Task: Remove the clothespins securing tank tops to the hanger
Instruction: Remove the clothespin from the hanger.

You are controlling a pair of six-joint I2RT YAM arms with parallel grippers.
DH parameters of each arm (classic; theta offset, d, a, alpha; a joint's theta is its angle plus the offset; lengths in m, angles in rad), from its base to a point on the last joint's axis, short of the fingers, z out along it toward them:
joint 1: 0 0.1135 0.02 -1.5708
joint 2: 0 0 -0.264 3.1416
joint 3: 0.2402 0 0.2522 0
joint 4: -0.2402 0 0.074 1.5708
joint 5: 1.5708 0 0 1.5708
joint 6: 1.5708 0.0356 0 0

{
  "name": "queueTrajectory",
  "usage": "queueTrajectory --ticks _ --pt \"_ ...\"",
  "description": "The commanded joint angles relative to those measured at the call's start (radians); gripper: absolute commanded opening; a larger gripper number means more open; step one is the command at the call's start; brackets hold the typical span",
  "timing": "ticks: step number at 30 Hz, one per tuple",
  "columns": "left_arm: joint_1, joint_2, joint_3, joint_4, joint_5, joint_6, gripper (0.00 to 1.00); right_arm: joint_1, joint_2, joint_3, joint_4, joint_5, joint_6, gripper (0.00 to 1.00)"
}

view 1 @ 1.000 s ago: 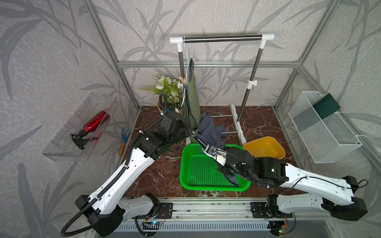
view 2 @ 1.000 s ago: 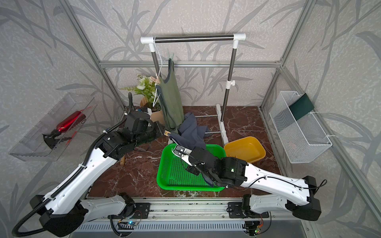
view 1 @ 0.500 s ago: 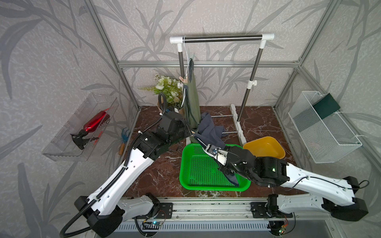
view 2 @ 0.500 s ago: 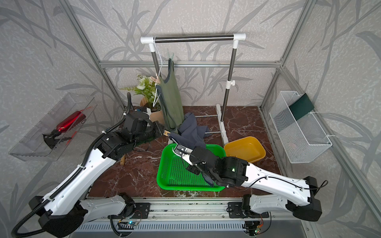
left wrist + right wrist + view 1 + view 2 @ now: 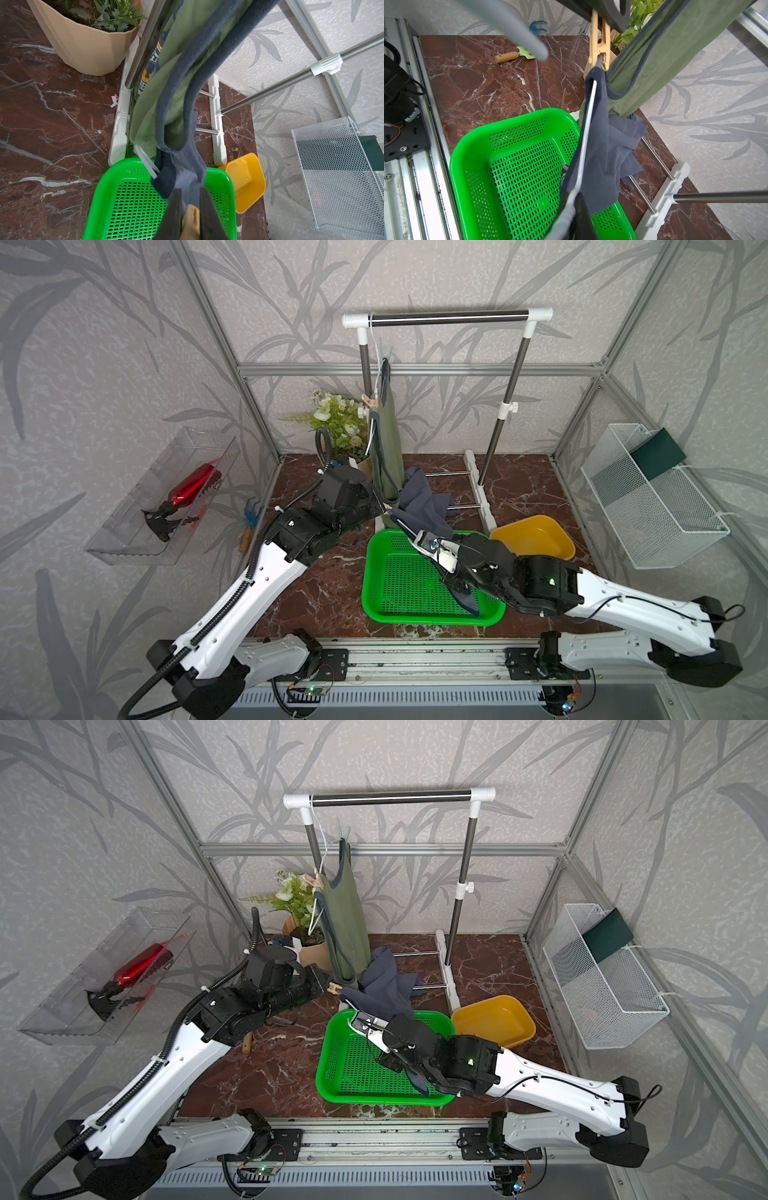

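**Near to far.** Over the green basket (image 5: 512, 121), the right tool (image 5: 574, 204) is clamped tight on one arm of the hanger (image 5: 587, 124), with the navy tank top (image 5: 608, 155) draped over it. The arm rises past the basket's far rim to its tip, where a clothespin (image 5: 190, 218) bites cloth to wire. The left tool (image 5: 190, 197) is the farther one and is narrowed onto that pin's handle end. The pin's long axis runs in line with the tool's fingers, mouth toward the basket. The likely release is to squeeze, then draw away from the basket. Farther off, high above the basket, a second clothespin (image 5: 371, 400) pins the olive tank top (image 5: 388, 439).

White-shelled left arm (image 5: 257, 585) and right arm (image 5: 623, 608), black-jointed; ribbed black hose (image 5: 319, 448) along the left, green light (image 5: 551, 581) on the right, black fingers (image 5: 174, 207) on the left tool (image 5: 191, 207).
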Motion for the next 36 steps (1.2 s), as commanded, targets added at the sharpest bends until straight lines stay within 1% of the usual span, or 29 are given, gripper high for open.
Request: queueTrajectory --ticks 1,7,10,13,18,31,36 --pt "0.020 -0.039 0.001 0.082 -0.049 -0.024 0.09 -0.005 -0.001 0.009 -0.080 -0.027 0.024 0.00" --pt "0.020 -0.055 -0.010 0.088 -0.049 -0.022 0.09 -0.026 -0.008 0.017 -0.061 -0.048 0.024 0.00" --pt "0.020 -0.067 -0.030 0.103 -0.051 -0.017 0.09 -0.053 -0.014 0.018 -0.047 -0.089 0.037 0.00" --pt "0.020 -0.069 -0.074 0.154 -0.013 -0.011 0.09 -0.069 -0.013 0.027 -0.029 -0.122 0.043 0.00" --pt "0.018 -0.042 -0.072 0.154 0.018 0.006 0.09 -0.078 0.036 0.077 -0.057 -0.135 0.033 0.00" --pt "0.018 -0.038 -0.051 0.100 -0.043 0.059 0.10 -0.104 0.051 0.075 -0.071 -0.166 0.050 0.00" --pt "0.019 -0.027 -0.033 0.100 -0.030 0.094 0.10 -0.119 0.073 0.078 -0.095 -0.190 0.067 0.00"
